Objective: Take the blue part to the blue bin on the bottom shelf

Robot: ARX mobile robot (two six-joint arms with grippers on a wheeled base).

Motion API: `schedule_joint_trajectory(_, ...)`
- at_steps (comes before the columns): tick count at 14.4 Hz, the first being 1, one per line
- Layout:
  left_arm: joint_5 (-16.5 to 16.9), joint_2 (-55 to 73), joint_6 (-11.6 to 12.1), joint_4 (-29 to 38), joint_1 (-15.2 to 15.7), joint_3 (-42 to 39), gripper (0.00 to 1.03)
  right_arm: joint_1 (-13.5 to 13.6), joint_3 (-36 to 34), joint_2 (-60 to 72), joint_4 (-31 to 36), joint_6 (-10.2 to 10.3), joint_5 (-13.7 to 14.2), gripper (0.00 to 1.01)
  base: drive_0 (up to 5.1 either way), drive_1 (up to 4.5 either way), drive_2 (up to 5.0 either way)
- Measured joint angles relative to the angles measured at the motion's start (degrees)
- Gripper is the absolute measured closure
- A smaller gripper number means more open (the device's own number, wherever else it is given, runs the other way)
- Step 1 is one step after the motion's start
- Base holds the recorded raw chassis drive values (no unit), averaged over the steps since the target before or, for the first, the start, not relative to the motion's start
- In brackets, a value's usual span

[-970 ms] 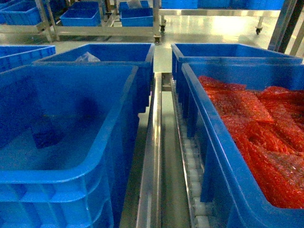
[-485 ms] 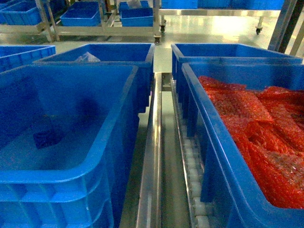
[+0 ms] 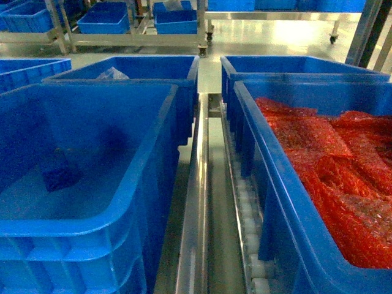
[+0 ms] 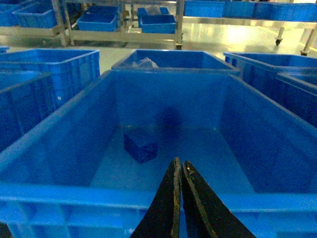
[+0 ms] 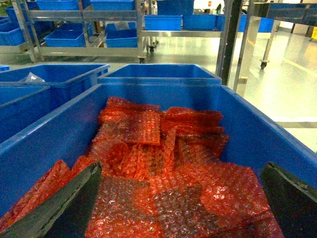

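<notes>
Hovering at the near rim of the large bright-blue plastic bin (image 4: 59, 148), the left gripper (image 4: 179, 171) shows its two dark fingers pressed together with nothing between them. Beyond its tips, the small dark-blue ribbed blocky part (image 4: 140, 145) lies on the smooth bin floor, left of centre and towards the far wall, apart from the gripper. In the head view the same part (image 3: 60, 177) sits near the left wall of the bin (image 3: 153, 159).

The right gripper (image 5: 181, 198) has its dark fingers (image 5: 59, 203) spread wide apart, one at each lower corner of its wrist view, holding nothing. It hangs above red bubble-wrap packets (image 5: 163, 163) heaped in a second blue crate (image 3: 269, 184) on the right.

Both crates stand on the stainless-steel bottom shelf (image 3: 195, 233), with a steel divider rail and white roller track (image 3: 251, 226) between them. Further blue crates (image 3: 153, 67) stand behind, one holding a clear plastic bag (image 3: 112, 75).
</notes>
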Motion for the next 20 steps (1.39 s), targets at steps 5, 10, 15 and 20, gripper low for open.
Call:
schedule_joint_trajectory(5, -0.2, -2.4, 0.1, -0.1, 0.0, 0.0, 0.76, 0.0, 0.0, 0.0, 0.1, 0.0, 0.0, 0.03, 0.0, 0.0, 0.0)
schedule_joint_trajectory(10, -0.2, -2.4, 0.1, -0.1, 0.0, 0.0, 0.26, 0.0, 0.0, 0.0, 0.1, 0.0, 0.0, 0.03, 0.0, 0.0, 0.0)
schedule_joint_trajectory(15, -0.2, -2.4, 0.1, -0.1, 0.0, 0.0, 0.05, 0.0, 0.0, 0.0, 0.1, 0.0, 0.0, 0.03, 0.0, 0.0, 0.0)
schedule_joint_trajectory(20, -0.2, -2.4, 0.1, -0.1, 0.0, 0.0, 0.05, 0.0, 0.0, 0.0, 0.1, 0.0, 0.0, 0.03, 0.0, 0.0, 0.0)
